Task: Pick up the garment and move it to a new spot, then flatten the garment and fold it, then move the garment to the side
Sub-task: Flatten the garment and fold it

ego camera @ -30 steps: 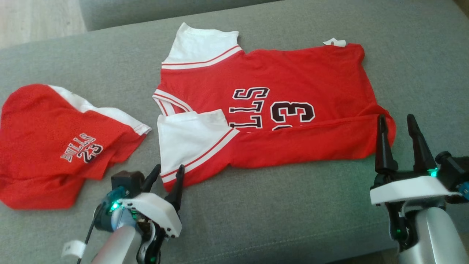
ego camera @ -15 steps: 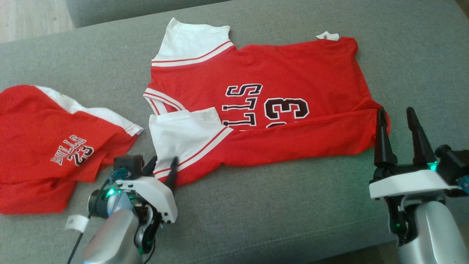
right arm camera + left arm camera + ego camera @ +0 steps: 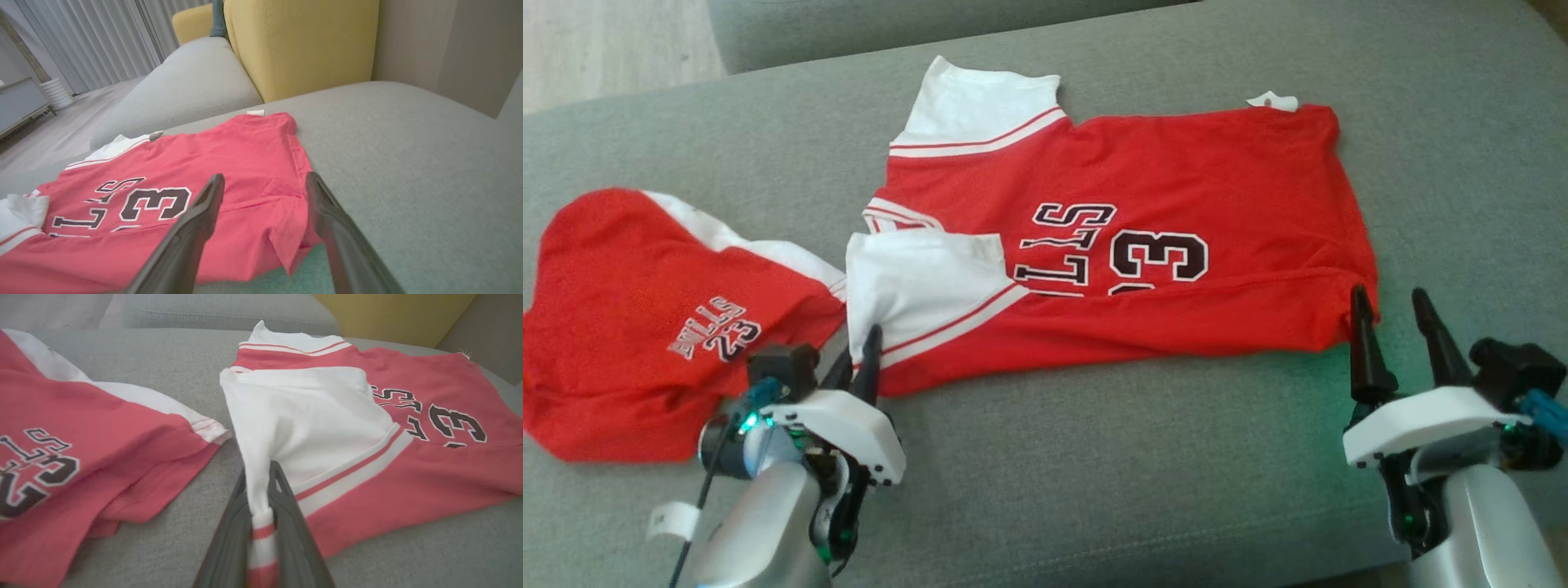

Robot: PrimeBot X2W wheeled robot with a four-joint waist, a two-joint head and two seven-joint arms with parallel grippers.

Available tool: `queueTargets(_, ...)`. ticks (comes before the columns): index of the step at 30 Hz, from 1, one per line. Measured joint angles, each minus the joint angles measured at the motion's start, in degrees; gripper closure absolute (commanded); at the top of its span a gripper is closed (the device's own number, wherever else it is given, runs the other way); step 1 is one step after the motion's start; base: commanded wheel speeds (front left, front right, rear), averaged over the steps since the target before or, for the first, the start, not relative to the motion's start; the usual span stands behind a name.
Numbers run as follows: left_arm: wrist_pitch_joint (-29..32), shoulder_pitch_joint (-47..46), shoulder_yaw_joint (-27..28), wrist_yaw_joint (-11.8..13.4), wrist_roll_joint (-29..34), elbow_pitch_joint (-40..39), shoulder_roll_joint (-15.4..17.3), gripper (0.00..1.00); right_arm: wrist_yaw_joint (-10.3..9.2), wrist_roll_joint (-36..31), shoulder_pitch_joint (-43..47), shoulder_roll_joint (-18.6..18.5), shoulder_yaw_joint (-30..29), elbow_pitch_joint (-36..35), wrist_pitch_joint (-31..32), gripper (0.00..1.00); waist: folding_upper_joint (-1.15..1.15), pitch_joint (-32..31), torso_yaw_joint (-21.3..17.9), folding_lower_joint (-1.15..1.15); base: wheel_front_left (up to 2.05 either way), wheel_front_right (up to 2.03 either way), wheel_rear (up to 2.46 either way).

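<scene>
The shirt [image 3: 1143, 245] lies spread across the middle of the grey sofa [image 3: 1094, 474], collar end to the left and hem to the right. Its near edge is folded over, covering part of the dark lettering. The near white sleeve [image 3: 915, 278] is drawn to the left. My left gripper [image 3: 862, 351] has pinched its left edge near the stripes, jaws closed tight on the cloth, and in the left wrist view the sleeve runs down between the fingers [image 3: 294, 531]. My right gripper [image 3: 1388, 294] sits at the shirt's near right corner with its jaws wide apart, gripping nothing. In the right wrist view that corner lies between the fingers [image 3: 192, 228], and I cannot tell whether they touch it. A small white label [image 3: 1272, 100] sticks out at the far right hem. Matching red shorts [image 3: 629, 327] lie crumpled at the left, just beside the sleeve. A yellow cushion [image 3: 302, 45] stands beyond the far right end.
</scene>
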Motion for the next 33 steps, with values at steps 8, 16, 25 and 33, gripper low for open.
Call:
queueTargets(8, -0.18, 0.53, -0.03, 0.04, 0.0, -3.09, 0.66, 1.0, 0.0, 0.66, -1.15, 0.02, -1.67, 7.6, 1.31, 0.0, 0.0, 0.1, 1.68, 0.0, 0.0, 0.0, 0.0)
queueTargets(16, 0.1, 1.72, -0.8, 0.52, 0.0, -5.08, 1.22, 1.0, 0.0, -0.04, -5.81, 0.04, -4.94, 15.15, 2.66, 0.0, 0.0, 1.53, 2.56, 0.0, 0.0, 0.0, 0.0)
queueTargets(25, 0.57, 1.69, -1.4, 0.53, 0.0, -6.57, 1.9, 1.0, 0.0, -5.5, -10.93, 0.04, -9.11, 21.82, 2.64, 0.0, 0.0, 3.55, 3.02, 0.0, 0.0, 0.0, 0.0)
queueTargets(33, 0.63, 1.04, -1.62, 0.76, -0.36, -6.76, 2.09, 1.0, 0.0, -3.15, -13.8, 0.01, -7.64, 25.91, 4.08, 1.0, 0.0, 4.39, 3.27, 0.0, 0.0, 0.0, 0.0)
